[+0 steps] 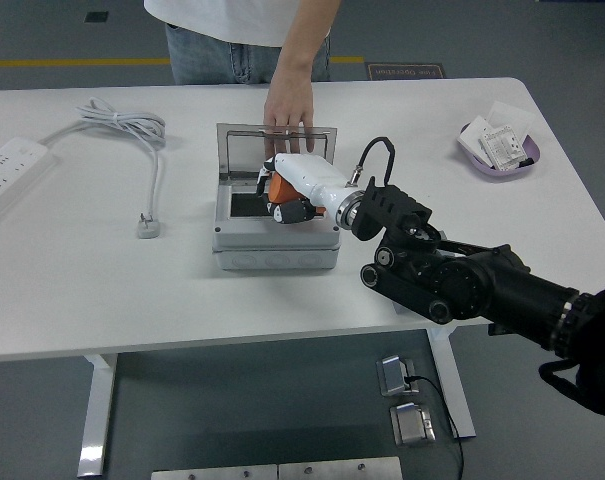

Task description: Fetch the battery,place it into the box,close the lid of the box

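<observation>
We look down on a white table [62, 290]. At its middle sits a grey box [275, 232], its lid [277, 147] swung open toward the far side. Our right arm reaches in from the lower right, and its white right hand [294, 192] hangs over the open box with the fingers curled around an orange battery [283, 190], which sits in the hand just above the box's dark inside. We cannot tell whether the battery touches the box floor.

A person stands at the far side. The person's hand [288, 108] rests on the far edge of the lid, just beyond our hand.

To the left, well apart from the box, a white power strip [10, 168] lies at the table's edge, with its coiled cable [124, 125] and plug [148, 226] nearer the box. At the far right stands a purple dish [497, 152] holding small white packets.
</observation>
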Motion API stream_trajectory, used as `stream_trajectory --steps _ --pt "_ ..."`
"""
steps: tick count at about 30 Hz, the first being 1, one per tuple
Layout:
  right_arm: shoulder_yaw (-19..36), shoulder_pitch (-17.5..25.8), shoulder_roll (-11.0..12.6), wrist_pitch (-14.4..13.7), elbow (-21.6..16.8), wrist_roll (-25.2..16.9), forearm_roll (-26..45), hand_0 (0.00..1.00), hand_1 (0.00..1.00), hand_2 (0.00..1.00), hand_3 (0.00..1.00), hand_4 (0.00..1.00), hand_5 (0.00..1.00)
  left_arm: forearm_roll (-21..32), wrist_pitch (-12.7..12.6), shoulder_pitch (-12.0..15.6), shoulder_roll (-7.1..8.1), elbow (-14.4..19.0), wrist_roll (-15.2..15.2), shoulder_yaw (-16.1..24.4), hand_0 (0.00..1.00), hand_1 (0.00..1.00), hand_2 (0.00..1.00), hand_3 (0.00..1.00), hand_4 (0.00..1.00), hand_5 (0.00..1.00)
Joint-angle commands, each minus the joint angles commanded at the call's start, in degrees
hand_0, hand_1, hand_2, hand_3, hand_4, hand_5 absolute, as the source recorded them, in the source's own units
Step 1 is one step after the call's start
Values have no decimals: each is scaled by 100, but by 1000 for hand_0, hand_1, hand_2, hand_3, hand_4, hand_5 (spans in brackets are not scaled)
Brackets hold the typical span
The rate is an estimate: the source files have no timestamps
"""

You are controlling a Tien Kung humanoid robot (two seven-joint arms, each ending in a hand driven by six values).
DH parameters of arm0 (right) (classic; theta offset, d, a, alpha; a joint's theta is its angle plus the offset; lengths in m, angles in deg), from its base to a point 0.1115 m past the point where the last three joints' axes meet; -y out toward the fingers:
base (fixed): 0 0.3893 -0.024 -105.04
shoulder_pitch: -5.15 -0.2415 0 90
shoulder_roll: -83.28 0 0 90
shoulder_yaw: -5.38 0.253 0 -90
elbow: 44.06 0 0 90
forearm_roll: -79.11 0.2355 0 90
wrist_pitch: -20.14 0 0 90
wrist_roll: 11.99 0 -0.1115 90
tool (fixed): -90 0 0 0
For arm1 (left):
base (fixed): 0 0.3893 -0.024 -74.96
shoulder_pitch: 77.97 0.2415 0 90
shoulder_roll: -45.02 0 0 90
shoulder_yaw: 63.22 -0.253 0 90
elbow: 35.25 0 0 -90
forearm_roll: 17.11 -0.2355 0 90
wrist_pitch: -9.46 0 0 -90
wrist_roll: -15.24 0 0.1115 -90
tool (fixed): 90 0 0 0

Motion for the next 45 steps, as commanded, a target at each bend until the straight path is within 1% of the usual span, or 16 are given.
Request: stream_trajectory --steps 4,5,10,11,16,17,22,23,28,29,31,33,40,41,43,45 --pt "16 12 5 10 -5 -7 -9 709 612 618 641 193 85 -20 1 -8 -7 0 -3 10 576 691 562 596 519 174" --pt "19 13 6 7 -10 -9 -8 794 704 711 735 417 63 -30 2 -11 -9 -1 -5 16 575 691 561 595 519 174" --pt "39 28 14 -27 -40 -27 9 794 704 711 735 417 63 -39 0 -24 -17 0 -3 15 575 691 561 595 519 174" --pt "46 34 18 -37 -41 -40 23 825 729 747 840 688 73 -50 0 -29 -20 -1 -3 21 575 690 561 596 518 174" --pt "53 58 23 -71 -20 -105 86 825 729 747 840 688 73 -100 -4 -52 -33 0 -1 35 575 690 561 596 518 174" --pt "55 61 22 -76 -13 -122 99 828 730 748 843 713 94 -109 -5 -57 -36 0 -1 38 575 691 561 596 515 171" --pt "67 71 15 -59 15 -191 121 828 730 748 843 713 94 -190 -4 -80 -42 1 -15 89 575 691 561 596 515 171" --pt "65 73 14 -54 16 -201 124 831 729 745 842 736 116 -199 -4 -82 -44 1 -16 97 575 690 561 596 511 162" --pt "86 103 52 -43 -85 -209 188 831 729 745 842 736 116 -217 -12 -78 -53 2 -16 120 575 690 561 596 511 162" --pt "103 116 93 -40 -161 -214 265 839 728 743 847 771 124 -216 -15 -74 -55 2 -16 125 575 690 560 594 507 157" --pt "144 145 201 -27 -333 -230 456 839 728 743 847 771 124 -222 -17 -65 -55 1 -19 140 575 690 560 594 507 157" --pt "213 179 368 11 -568 -217 692 839 728 743 847 771 124 -206 -22 -52 -54 -1 -18 146 575 690 560 594 507 157" --pt "533 144 1081 269 -1483 34 1177 842 730 744 843 766 110 -178 -39 9 -43 -6 -17 171 574 689 558 596 511 162" --pt "583 108 1161 301 -1611 59 1204 829 719 742 836 767 126 -179 -40 14 -43 -6 -18 175 572 690 558 597 508 160" --pt "672 18 1265 345 -1784 83 1233 829 719 742 836 767 126 -191 -39 20 -42 -6 -23 187 572 690 558 597 508 160" --pt "749 -96 1303 376 -1761 83 1247 829 719 742 836 767 126 -201 -37 21 -44 -4 -27 195 572 690 558 597 508 160"
